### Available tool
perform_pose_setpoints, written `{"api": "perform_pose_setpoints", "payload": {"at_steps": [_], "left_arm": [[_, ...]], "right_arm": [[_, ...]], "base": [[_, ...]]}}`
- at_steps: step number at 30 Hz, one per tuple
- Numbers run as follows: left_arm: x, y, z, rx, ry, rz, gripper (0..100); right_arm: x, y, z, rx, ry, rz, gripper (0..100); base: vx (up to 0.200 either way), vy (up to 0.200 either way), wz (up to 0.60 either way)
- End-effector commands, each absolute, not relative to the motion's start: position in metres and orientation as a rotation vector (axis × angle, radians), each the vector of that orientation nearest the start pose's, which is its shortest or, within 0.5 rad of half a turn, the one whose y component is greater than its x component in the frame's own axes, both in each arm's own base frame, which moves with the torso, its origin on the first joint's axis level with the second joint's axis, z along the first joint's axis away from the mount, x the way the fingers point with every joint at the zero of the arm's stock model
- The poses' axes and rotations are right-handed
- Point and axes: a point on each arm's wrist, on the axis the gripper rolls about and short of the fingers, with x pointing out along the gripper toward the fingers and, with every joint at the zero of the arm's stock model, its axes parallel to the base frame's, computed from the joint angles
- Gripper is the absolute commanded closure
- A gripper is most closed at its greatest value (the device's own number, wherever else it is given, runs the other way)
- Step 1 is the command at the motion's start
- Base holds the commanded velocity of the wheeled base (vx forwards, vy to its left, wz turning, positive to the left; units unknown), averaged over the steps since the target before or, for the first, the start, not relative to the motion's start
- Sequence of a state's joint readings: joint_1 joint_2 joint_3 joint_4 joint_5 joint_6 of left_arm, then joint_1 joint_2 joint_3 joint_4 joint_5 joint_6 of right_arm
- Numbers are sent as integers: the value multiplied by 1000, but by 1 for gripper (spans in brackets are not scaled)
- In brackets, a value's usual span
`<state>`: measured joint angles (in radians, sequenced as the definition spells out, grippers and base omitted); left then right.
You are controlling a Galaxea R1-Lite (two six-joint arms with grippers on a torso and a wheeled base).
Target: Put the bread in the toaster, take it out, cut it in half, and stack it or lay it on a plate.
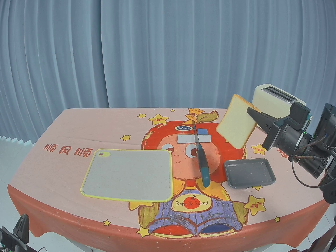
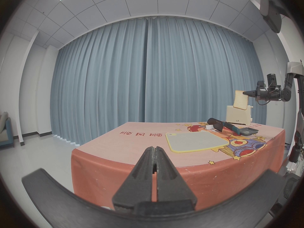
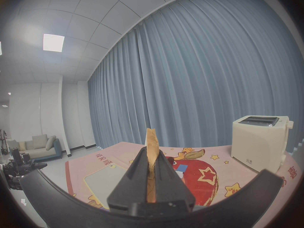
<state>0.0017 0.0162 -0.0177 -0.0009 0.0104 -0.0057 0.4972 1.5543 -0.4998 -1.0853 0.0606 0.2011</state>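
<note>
Presently the bread (image 1: 237,126) is held up by the right pincer (image 1: 254,115), clamped on one edge, near the toaster (image 1: 274,100) at the far right. The bread could be snagged on the slot rim if lowered tilted. The left pincer (image 2: 154,162) is closed, off the near-left corner. The counter (image 1: 70,137) is covered by a cartoon cloth (image 1: 115,126); blue curtains (image 1: 168,42) are hung behind.

We're in a staged test room here, a lab rather than a real kitchen: a grey-blue curtain (image 2: 152,73) floor to ceiling behind the table, office ceiling tiles (image 2: 142,0) with a flat panel light (image 3: 53,42), a sofa (image 3: 34,146) far off left. Kitchen props share one cartoon tablecloth (image 1: 70,130): toaster (image 3: 259,143) far right, cutting board (image 1: 129,175) near left, knife (image 1: 201,154) and dark tray (image 1: 249,173) right of it
</note>
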Motion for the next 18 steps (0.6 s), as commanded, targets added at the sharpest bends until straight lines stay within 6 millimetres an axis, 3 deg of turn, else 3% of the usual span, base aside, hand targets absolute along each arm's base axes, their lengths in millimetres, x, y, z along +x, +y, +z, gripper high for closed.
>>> {"api": "perform_pose_setpoints", "payload": {"at_steps": [1,3,12,18], "left_arm": [[-23,0,76,-6,-2,12,100],[-23,0,76,-6,-2,12,100],[-23,0,76,-6,-2,12,100],[-23,0,76,-8,-2,12,100]], "right_arm": [[218,120,187,201,31,561,100],[217,122,187,201,33,570,100],[214,128,184,200,47,593,100],[214,128,184,199,48,594,100]], "base": [[-200,0,0],[-200,0,0],[0,0,0],[0,200,0]]}}
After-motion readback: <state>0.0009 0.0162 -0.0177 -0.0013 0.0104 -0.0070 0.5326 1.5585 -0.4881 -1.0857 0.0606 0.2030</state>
